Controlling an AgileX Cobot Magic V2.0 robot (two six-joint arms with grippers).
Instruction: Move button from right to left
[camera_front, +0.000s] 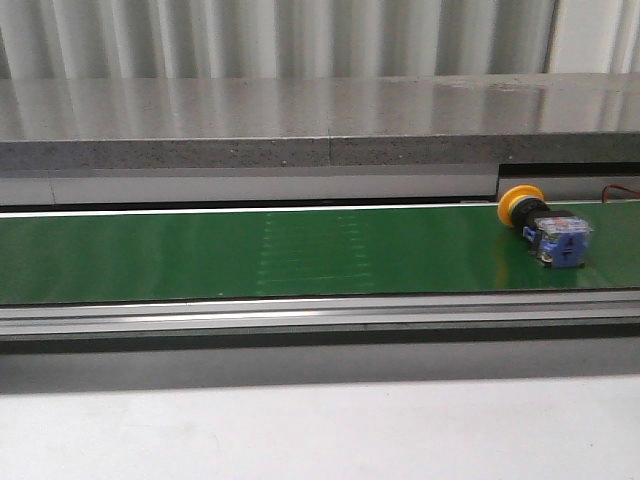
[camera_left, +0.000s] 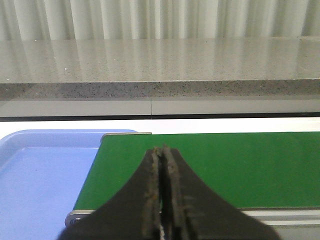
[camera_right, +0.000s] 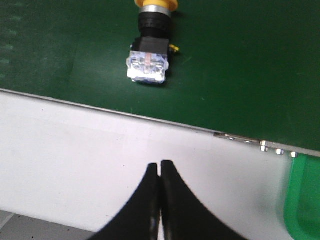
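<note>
Button (camera_front: 548, 225) on its side at right end of green belt (camera_front: 250, 255), orange cap toward far edge | right gripper (camera_right: 160, 172) half open, empty, over pale ledge, apart from button | left gripper (camera_left: 161, 165) closed, empty, near blue tray (camera_left: 40, 175).

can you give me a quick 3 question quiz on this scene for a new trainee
1. True or false: the button lies on its side on the green belt.
2. Which end of the belt, in the front view, holds the button? A) left B) middle C) right
3. Fill in: in the wrist views, the left gripper and the right gripper are both ____.

Key
1. True: its orange cap points toward the far edge of the belt, with the blue block toward the near edge.
2. C
3. Empty, with nothing between the fingers. The blue tray sits beside the belt end near the left gripper.
</note>
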